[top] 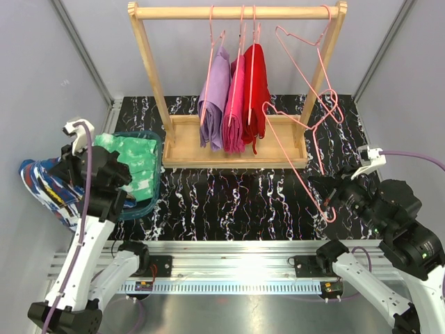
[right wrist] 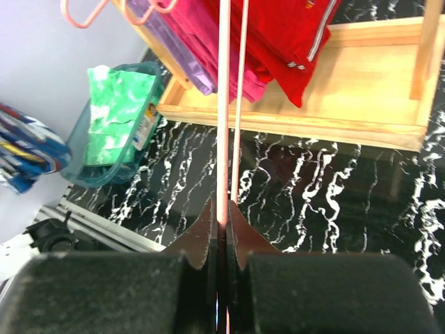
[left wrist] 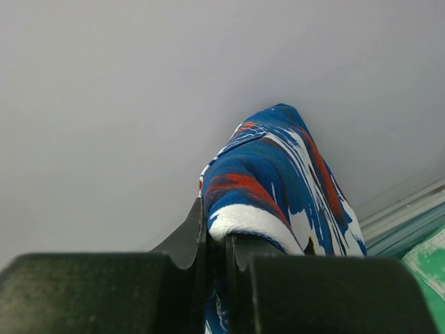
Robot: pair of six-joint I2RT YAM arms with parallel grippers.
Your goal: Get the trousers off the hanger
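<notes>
My left gripper is shut on the navy blue trousers with white, red and yellow patches and holds them off the table's left edge, by the grey wall; the left wrist view shows the cloth pinched between the jaws. The mint green trousers lie in a teal basket. My right gripper is shut on the wire of an empty pink hanger, which the right wrist view shows running up from the jaws. The green trousers also show there.
A wooden rack stands at the back with lilac, pink and red trousers on pink hangers. Another empty pink hanger hangs at the rail's right end. The table is black marble-patterned.
</notes>
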